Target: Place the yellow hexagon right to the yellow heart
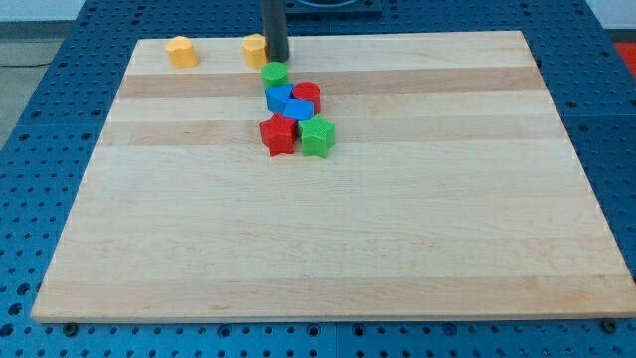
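Observation:
Two yellow blocks lie near the board's top edge. The left one point(181, 52) looks like the heart. The one to its right point(255, 49) looks like the hexagon, though both shapes are small and hard to make out. My tip point(277, 59) is right against the right side of the hexagon-like block, and the dark rod hides part of that block's right edge. The heart-like block lies well to the left of my tip, with a gap between the two yellow blocks.
Just below my tip is a cluster: a green cylinder point(274, 74), a blue block point(279, 96), a red cylinder point(306, 94), another blue block point(298, 110), a red star point(278, 135) and a green block point(317, 136). The wooden board point(397, 229) lies on a blue pegboard.

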Available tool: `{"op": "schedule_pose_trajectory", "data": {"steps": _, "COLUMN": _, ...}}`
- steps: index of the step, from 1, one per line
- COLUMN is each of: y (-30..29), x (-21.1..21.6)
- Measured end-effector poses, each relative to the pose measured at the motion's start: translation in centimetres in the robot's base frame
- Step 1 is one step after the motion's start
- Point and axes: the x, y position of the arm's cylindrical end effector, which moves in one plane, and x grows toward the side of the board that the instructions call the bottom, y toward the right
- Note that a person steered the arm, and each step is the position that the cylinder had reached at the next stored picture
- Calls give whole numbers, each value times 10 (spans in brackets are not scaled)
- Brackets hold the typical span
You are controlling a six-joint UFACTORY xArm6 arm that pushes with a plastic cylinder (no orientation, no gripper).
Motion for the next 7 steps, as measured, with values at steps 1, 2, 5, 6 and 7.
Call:
{"op": "schedule_pose_trajectory", "data": {"steps": 1, "y": -26, "x": -2}}
{"op": "schedule_pose_trajectory", "data": {"steps": 2, "y": -31, "x": -2}}
{"op": "schedule_pose_trajectory", "data": {"steps": 5, "y": -46, "x": -15}}
{"op": "schedule_pose_trajectory", "data": {"steps": 6, "y": -65, "x": -15}}
{"op": "schedule_pose_trajectory", "data": {"steps": 7, "y": -69, "x": -15}}
